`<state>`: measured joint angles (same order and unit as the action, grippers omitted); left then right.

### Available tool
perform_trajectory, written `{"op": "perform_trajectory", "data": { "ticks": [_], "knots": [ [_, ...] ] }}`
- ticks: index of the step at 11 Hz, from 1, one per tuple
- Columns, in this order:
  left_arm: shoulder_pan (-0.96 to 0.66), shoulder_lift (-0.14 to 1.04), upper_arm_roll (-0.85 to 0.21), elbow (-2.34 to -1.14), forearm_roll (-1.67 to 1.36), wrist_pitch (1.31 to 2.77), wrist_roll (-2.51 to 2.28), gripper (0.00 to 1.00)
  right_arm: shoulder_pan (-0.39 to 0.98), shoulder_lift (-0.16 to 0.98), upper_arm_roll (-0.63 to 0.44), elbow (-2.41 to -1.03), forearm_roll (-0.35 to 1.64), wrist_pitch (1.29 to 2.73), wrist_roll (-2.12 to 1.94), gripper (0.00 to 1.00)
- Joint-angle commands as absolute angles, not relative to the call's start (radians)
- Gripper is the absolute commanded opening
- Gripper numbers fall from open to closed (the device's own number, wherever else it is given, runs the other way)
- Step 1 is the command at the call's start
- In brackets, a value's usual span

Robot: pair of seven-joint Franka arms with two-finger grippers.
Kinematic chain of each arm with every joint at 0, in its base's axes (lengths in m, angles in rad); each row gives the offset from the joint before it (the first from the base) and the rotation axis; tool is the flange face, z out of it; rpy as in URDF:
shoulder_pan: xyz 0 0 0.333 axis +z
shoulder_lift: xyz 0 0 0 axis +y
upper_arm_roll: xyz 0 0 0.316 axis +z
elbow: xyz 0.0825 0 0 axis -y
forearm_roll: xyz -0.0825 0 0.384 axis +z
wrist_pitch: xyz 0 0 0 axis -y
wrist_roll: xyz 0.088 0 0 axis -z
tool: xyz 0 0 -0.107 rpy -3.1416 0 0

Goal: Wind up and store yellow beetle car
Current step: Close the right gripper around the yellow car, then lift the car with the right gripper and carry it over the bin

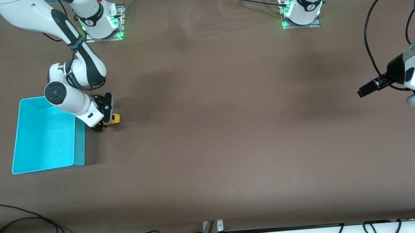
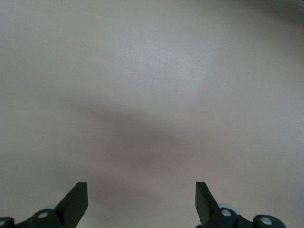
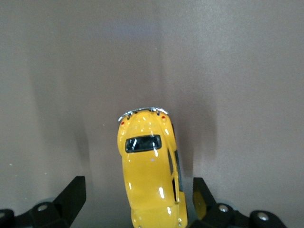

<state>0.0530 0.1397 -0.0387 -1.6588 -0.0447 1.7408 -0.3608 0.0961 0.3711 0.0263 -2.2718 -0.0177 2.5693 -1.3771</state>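
While the left gripper (image 2: 141,204) waits open over bare table (image 1: 231,129), the right gripper (image 3: 137,202) stands open astride one yellow beetle car (image 3: 151,171), just beside one turquoise bin (image 1: 79,150).

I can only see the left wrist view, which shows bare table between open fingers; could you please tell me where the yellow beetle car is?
Observer: The yellow beetle car sits on the table beside the turquoise bin, toward the right arm's end.
Operator: Thank you. Is the right gripper on it?
Observer: The right gripper is down around the car, its fingers open on either side and not pressing it.
Operator: And is anything in the bin?
Observer: No, it looks empty.
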Motion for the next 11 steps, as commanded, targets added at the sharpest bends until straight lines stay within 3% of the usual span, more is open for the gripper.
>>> {"op": "perform_trajectory", "data": {
  "ticks": [1, 3, 5, 6, 11],
  "knots": [
    [0.058, 0.121, -0.038, -1.674, -0.072, 1.749, -0.325, 1.00, 0.081, 0.373, 0.037, -2.275, -0.015, 2.594, -1.410, 0.79],
    [0.058, 0.126, -0.038, -1.672, -0.074, 1.749, -0.325, 1.00, 0.084, 0.367, 0.037, -2.275, -0.017, 2.592, -1.408, 0.50],
    [0.055, 0.127, -0.040, -1.672, -0.063, 1.747, -0.292, 1.00, 0.086, 0.357, 0.040, -2.273, -0.020, 2.589, -1.408, 0.07],
    [0.055, 0.127, -0.040, -1.661, -0.067, 1.747, -0.246, 1.00, 0.086, 0.338, 0.049, -2.273, -0.020, 2.583, -1.408, 0.00],
    [0.055, 0.156, -0.038, -1.612, -0.058, 1.746, -0.154, 1.00, 0.086, 0.200, 0.083, -2.257, -0.017, 2.468, -1.396, 0.00]
  ]
}}
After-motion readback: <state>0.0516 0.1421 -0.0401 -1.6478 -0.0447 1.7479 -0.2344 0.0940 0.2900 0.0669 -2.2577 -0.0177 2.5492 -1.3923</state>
